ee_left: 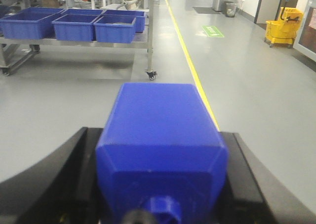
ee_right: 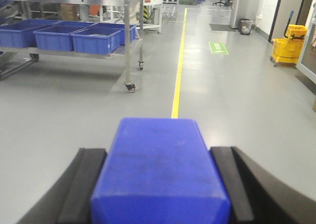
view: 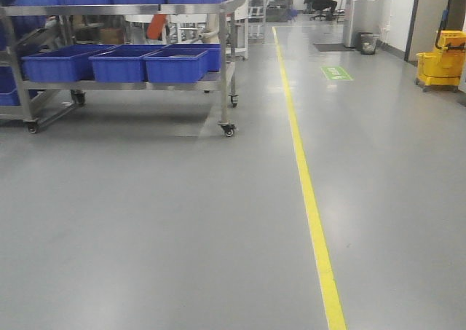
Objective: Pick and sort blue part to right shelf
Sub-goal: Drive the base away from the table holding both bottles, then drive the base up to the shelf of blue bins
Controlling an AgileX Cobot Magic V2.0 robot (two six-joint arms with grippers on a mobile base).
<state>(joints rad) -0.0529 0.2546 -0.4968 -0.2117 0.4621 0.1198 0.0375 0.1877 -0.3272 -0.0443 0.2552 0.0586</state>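
Your left gripper [ee_left: 160,132] is clamped on the blue part [ee_left: 160,157]. Black fingers [ee_left: 74,159] press both flanks, and the bevelled shoulders and short neck point back at the wrist camera. Your right gripper [ee_right: 158,152] is likewise clenched, on the other blue block [ee_right: 160,172], a plainer, squarer shape that fills the space between its fingers [ee_right: 81,179]. By my reading the picking is done, and the whole delivery is left. Neither piece touches anything but its gripper, and both hang over the grey floor [view: 145,221].

As for pose, both wrists sit about level and aim forward down the aisle, with the jaws set left and right of the load. The front view shows neither arm, so you cannot judge from it how far they reach out.

Further on, the yellow floor line [view: 309,199] runs ahead, just right of centre. Beyond it and to its left stands a wheeled steel rack with blue bins [view: 175,64] on its lower deck. I take this for the right shelf [view: 223,60], though I cannot confirm it from here. It is well apart from both pieces, so you have a drive and a placement ahead of you. Farthest off, a yellow mop bucket [view: 440,60] stands by the right wall.
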